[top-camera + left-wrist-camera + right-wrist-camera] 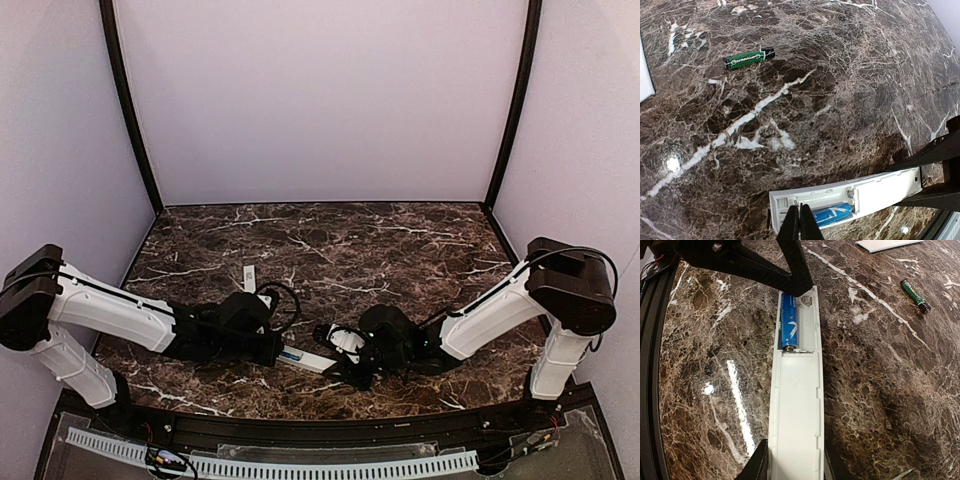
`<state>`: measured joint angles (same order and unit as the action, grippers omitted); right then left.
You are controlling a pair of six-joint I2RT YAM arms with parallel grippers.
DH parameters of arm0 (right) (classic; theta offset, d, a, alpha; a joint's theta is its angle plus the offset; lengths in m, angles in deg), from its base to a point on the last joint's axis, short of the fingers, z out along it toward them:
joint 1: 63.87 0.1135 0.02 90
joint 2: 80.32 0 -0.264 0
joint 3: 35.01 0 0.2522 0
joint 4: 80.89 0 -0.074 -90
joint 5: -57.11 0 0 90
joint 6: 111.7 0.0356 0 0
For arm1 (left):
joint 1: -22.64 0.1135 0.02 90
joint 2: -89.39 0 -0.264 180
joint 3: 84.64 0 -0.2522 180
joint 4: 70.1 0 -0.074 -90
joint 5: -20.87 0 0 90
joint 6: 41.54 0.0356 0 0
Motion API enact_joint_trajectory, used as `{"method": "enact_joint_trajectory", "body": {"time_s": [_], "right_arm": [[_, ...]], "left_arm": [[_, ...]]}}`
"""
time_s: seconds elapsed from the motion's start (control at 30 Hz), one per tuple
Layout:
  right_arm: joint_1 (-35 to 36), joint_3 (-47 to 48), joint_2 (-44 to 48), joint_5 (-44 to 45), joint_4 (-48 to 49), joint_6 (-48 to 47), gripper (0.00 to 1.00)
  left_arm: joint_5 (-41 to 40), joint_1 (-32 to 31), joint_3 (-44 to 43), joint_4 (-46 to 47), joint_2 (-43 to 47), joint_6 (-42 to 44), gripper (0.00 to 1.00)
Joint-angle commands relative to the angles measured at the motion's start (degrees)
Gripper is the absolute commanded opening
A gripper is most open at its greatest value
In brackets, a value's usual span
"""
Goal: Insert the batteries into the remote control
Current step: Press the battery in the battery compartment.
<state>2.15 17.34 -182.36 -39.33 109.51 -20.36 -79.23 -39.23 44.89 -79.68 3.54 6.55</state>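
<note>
OK, remote control (796,390) lies back-up on the marble table (880,390), lid off, battery bay open to the cams. R gripper (792,462) has it by the plain end, one finger on each long edge, closed onto the body, prob. to stop the bar skating on slick stone while the other arm works. Blue battery (789,322) lies lengthwise in one slot of the bay, looks seated or v. nearly. L gripper (799,214) comes in at the bay end, fingers pinched together w/ barely a slit between, nothing gripped that I can see. Its tip is right at the cell's end, touching or just off, can't tell. Closed fingers make a decent poker, so my read is it's nudging that cell home against the contact. The slot beside the blue one shows bare, a coil contact on view. Green battery (748,59) lies loose on its side, well apart from the remote, likely the next one to fetch. A flat white piece (885,244), prob. the lid, sits farther out at the edge of view, out of the way. Approx halfway, I'd say: one cell in, one to go, then the lid. Risk: too hard a push tips the bar up in the R grip.
</note>
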Motion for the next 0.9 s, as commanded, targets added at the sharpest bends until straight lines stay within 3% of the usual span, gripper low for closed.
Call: {"method": "enact_joint_trajectory", "body": {"time_s": [0.0, 0.57, 0.87], "right_arm": [[0.2, -0.9, -2.7, 2.0, -8.1, 0.4, 0.00], [0.1, -0.7, -2.6, 2.2, -8.3, 0.6, 0.00], [0.1, -1.5, -1.7, 2.1, -8.2, -0.5, 0.00]], "left_arm": [[1.9, -0.2, -1.5, -2.5, -1.1, 1.4, 0.01], [1.1, -4.3, -2.5, -7.0, -3.5, 1.0, 0.00], [-2.5, -2.7, -4.7, -12.5, 2.5, 4.7, 0.05]]}}
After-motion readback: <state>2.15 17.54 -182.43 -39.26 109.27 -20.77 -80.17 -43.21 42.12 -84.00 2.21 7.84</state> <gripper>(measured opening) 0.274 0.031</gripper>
